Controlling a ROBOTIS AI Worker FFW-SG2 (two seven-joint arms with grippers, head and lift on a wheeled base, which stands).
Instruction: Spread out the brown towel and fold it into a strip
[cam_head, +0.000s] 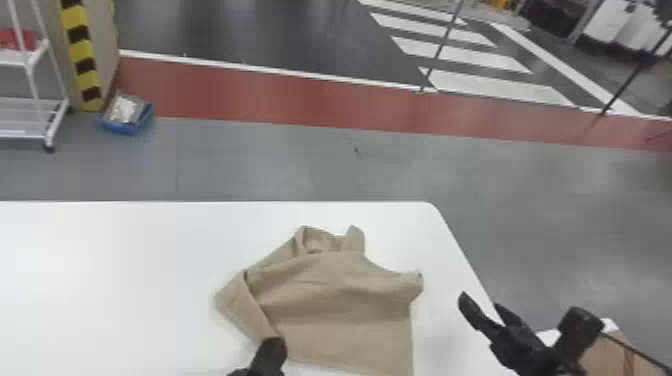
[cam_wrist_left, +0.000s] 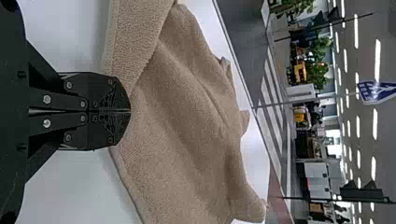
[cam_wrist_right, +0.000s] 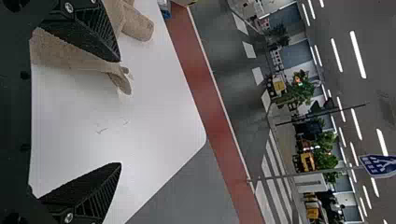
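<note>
The brown towel (cam_head: 340, 295) lies crumpled and partly spread on the white table, with a turned-over flap at its left and raised folds at its far side. At its near left edge is my left gripper (cam_head: 272, 350). In the left wrist view, my left gripper (cam_wrist_left: 130, 111) is shut on the towel (cam_wrist_left: 182, 126) where the flap meets the near edge. My right gripper (cam_head: 500, 310) is to the right of the towel, apart from it. In the right wrist view, the fingers of my right gripper (cam_wrist_right: 120, 112) are wide open, with part of the towel (cam_wrist_right: 70, 53) beyond one finger.
The white table (cam_head: 110, 280) extends left of the towel, and its right edge slants beneath my right gripper. A cardboard box (cam_head: 612, 357) stands at the lower right. A white rack and a blue bin (cam_head: 127, 117) are on the floor beyond.
</note>
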